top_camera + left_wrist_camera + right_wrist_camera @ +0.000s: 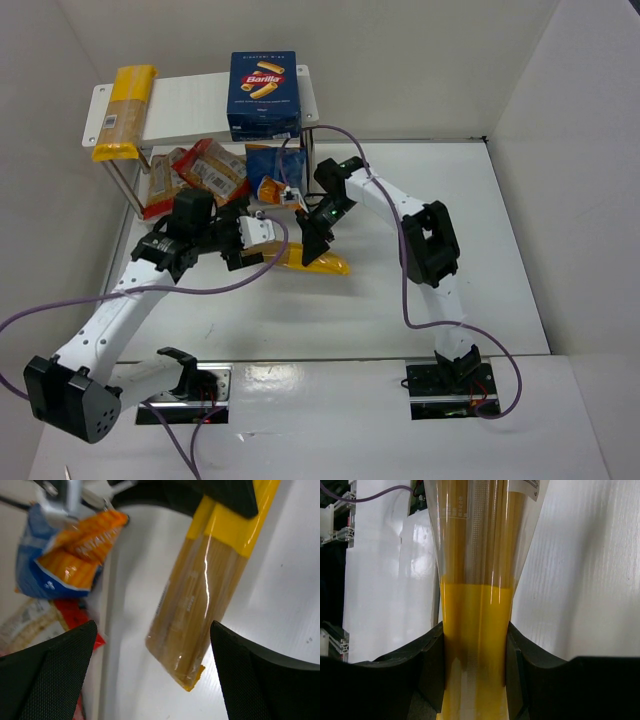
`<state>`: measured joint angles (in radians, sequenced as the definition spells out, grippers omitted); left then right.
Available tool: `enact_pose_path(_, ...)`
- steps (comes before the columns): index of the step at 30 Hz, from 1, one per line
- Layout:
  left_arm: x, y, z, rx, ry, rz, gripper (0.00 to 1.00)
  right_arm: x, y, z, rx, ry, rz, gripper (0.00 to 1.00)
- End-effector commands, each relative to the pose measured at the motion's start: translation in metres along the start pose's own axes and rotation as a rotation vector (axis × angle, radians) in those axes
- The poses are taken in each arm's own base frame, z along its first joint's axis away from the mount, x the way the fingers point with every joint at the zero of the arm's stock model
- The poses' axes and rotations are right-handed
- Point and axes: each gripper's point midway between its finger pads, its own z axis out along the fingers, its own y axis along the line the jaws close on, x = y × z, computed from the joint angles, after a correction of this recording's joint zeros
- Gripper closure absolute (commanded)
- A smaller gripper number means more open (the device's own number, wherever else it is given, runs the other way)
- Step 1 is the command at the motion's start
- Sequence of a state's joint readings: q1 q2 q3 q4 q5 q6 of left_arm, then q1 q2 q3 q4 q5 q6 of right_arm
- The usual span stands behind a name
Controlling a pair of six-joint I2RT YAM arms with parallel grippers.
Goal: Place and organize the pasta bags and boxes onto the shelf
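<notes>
A long yellow spaghetti bag point(322, 264) lies slanted at the table's middle. My right gripper point(315, 242) is shut on its yellow end point(475, 630), jaws pressed against both sides. My left gripper point(246, 244) is open, and its two fingers are above the bag's clear tan end point(200, 600) without touching it. I cannot tell whether the bag is off the table. The white shelf point(185, 98) stands at the back left. Its top board bears the other spaghetti bag point(125, 110) and the dark blue Barilla box point(263, 92). Red-orange bags point(208, 170) and a blue bag point(272, 170) lie under it.
White walls close the table at the back and both sides. A purple cable point(200, 290) loops over the left arm and another point(405, 270) runs along the right arm. The shelf's thin legs point(125, 190) stand beside the left gripper.
</notes>
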<state>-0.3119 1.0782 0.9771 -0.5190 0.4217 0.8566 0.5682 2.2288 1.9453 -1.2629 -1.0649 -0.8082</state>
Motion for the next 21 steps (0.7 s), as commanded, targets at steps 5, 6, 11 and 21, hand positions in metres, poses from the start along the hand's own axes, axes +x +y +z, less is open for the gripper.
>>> enact_pose_path(5, -0.051, -0.003, -0.015, 0.001, -0.104, 0.075, 0.01, -0.017, 0.009, -0.021, -0.046, -0.109, 0.050, 1.00)
enact_pose_path(6, -0.048, -0.007, -0.012, 0.008, -0.090, 0.077, 0.01, -0.015, 0.006, -0.020, -0.049, -0.107, 0.058, 1.00)
enact_pose_path(11, -0.030, -0.036, 0.012, 0.049, -0.026, 0.155, 0.01, -0.025, 0.008, -0.024, -0.045, -0.123, 0.037, 1.00)
enact_pose_path(21, -0.020, -0.039, 0.035, -0.102, 0.031, 0.251, 0.01, -0.022, 0.002, -0.029, -0.037, -0.132, 0.063, 1.00)
